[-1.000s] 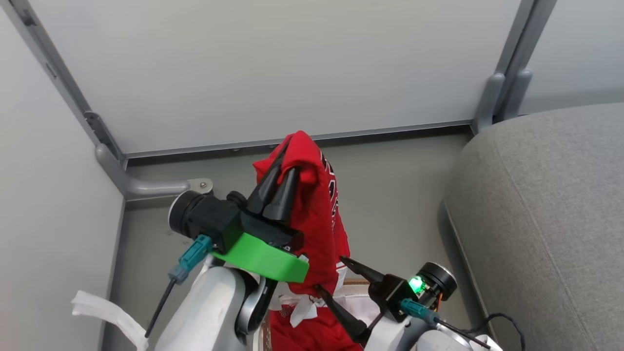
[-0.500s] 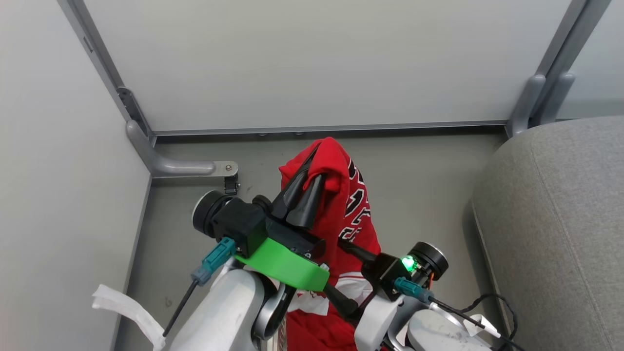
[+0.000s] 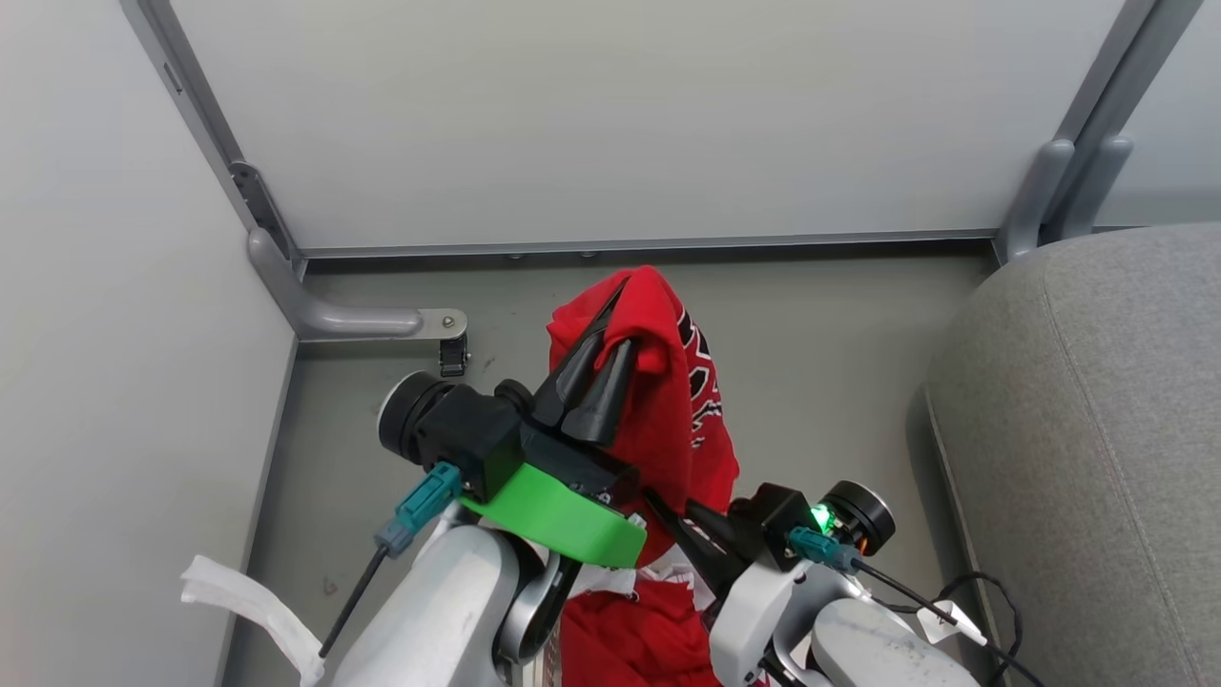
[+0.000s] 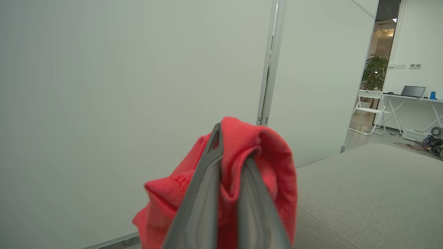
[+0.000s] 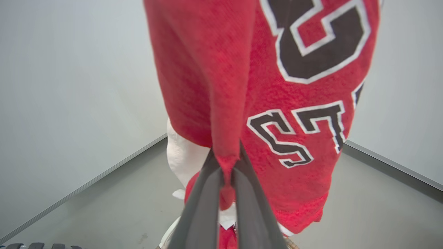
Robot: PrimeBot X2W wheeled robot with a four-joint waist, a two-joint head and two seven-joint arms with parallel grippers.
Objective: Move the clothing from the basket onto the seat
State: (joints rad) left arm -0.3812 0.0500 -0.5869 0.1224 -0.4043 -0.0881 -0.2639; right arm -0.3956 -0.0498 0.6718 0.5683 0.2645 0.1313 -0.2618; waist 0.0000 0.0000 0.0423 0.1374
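Observation:
A red jersey (image 3: pixel 668 401) with black-and-white lettering (image 5: pixel 311 41) hangs in the air in front of me. My left gripper (image 3: pixel 618 320) is raised and shut on the jersey's top fold (image 4: pixel 242 138). Lower down, my right gripper (image 3: pixel 670 499) is shut on a narrow hanging fold (image 5: pixel 225 162) of the same jersey. More red and white cloth (image 3: pixel 620 639) lies bunched under my arms. The basket is hidden beneath the arms and the cloth. The grey seat (image 3: pixel 1097 429) lies to my right, its flat top (image 4: pixel 367 186) beyond the left gripper.
White partition walls stand ahead and to the left. A grey metal foot (image 3: pixel 353 322) with a small caster (image 3: pixel 453 358) rests on the grey floor (image 3: pixel 830 382). A white strip (image 3: pixel 248 601) hangs at lower left. Black cables (image 3: pixel 963 611) trail near the seat's edge.
My right gripper, open a second ago, has shut on the jersey's lower fold. The head camera shifted early on. The left gripper kept its hold.

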